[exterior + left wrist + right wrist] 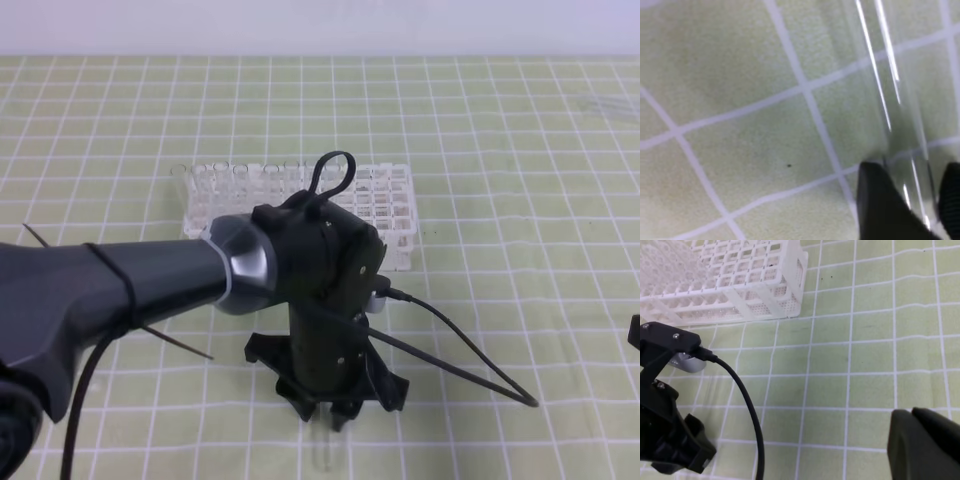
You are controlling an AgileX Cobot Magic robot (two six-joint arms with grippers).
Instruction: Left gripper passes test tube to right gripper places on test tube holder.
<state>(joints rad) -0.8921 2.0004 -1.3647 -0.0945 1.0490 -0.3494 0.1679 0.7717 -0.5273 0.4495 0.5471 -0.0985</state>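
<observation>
While the left gripper [328, 415] straddles the test tube [324, 448] lying flat on the mat, jaws apart, not yet clamped: pick-up step, next needing closure and lift; right gripper [927, 445] state unclear.

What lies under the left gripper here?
A clear test tube lies on the green grid mat between the left gripper's fingers. Whether they touch it is unclear.

From the high view we are looking down and forward across the green grid mat [500, 150]. The left wrist camera is pressing very close to the mat, facing down. The right wrist camera is looking from further off, sharing the white test tube holder [730, 285] with the high view.
</observation>
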